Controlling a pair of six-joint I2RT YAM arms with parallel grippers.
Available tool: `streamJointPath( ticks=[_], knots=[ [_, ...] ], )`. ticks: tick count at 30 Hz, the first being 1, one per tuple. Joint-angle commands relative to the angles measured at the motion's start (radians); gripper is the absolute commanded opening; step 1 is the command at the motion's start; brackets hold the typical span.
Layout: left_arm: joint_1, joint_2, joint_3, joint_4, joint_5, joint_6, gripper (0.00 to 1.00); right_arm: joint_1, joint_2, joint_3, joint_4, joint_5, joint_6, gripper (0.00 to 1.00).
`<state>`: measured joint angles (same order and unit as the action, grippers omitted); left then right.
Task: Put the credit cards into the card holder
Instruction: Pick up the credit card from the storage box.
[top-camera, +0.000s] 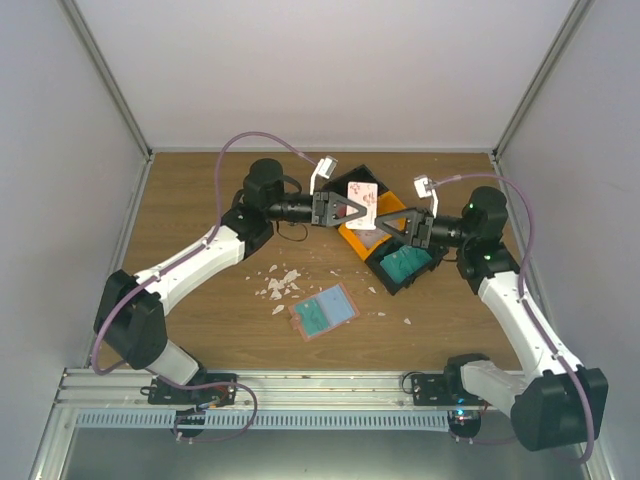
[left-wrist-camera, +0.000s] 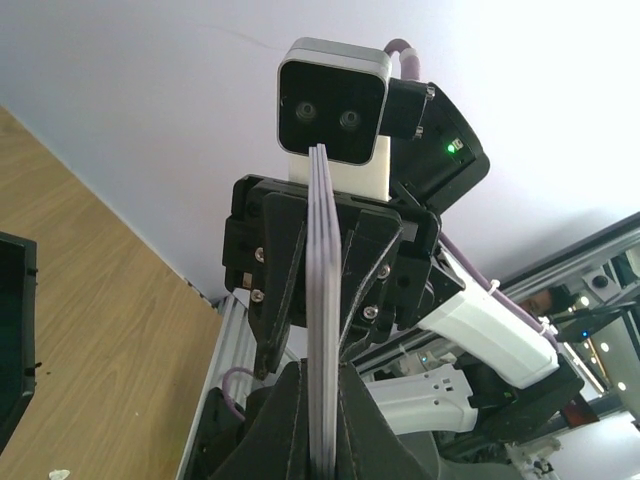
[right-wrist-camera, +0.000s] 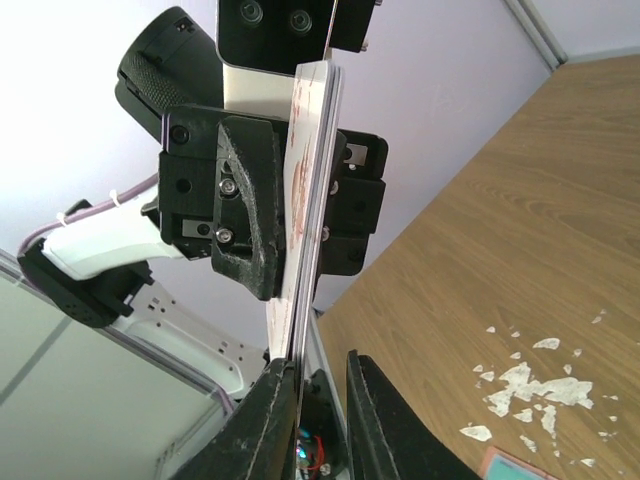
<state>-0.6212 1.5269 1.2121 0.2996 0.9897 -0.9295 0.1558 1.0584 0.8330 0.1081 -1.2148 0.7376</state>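
Your left gripper (left-wrist-camera: 320, 385) is clamped on a stack of thin white plastic cards with red marks (top-camera: 362, 196), mid frame over the orange plastic bin (top-camera: 355, 240); your right gripper (right-wrist-camera: 322, 372) fingers sit a little apart at its end

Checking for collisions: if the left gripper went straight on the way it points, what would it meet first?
Likely the right gripper, which faces it head-on; the left gripper holds the white cards between them.

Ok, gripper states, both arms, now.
Left gripper: shut on the credit cards.
Right gripper: open; the cards rest against one finger, with a gap to the other.
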Motion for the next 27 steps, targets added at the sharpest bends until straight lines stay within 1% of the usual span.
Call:
streamJointPath(
  ticks=[1,3,5,7,10,14,21,25,27],
  knots=[
    [-0.043,-0.025,0.038,0.115,0.04,-0.054,0.0,0.043,0.029,-0.021,0.165,0.028,0.176,0.14],
    [-0.043,-0.016,0.046,0.12,0.039,-0.065,0.0,0.047,0.034,-0.027,0.231,0.023,0.232,0.13],
    [-0.043,-0.007,0.055,0.112,0.037,-0.073,0.0,0.057,0.043,-0.014,0.238,0.022,0.25,0.14],
    [-0.043,0.003,0.066,0.098,0.032,-0.073,0.0,0.068,0.059,0.004,0.217,0.023,0.248,0.18],
    [-0.043,0.011,0.072,0.078,0.026,-0.057,0.0,0.083,0.086,0.04,0.143,0.025,0.207,0.2],
    [-0.041,0.009,0.073,0.04,0.012,-0.027,0.0,0.09,0.111,0.066,0.075,0.033,0.168,0.19],
    [-0.036,0.008,0.073,0.021,0.011,-0.025,0.0,0.102,0.125,0.055,0.136,0.031,0.232,0.15],
    [-0.023,-0.008,0.068,0.032,0.012,-0.049,0.0,0.101,0.116,0.052,0.113,0.057,0.213,0.14],
    [-0.017,-0.021,0.055,0.068,0.027,-0.075,0.0,0.099,0.114,0.046,0.121,0.059,0.211,0.14]
  ],
)
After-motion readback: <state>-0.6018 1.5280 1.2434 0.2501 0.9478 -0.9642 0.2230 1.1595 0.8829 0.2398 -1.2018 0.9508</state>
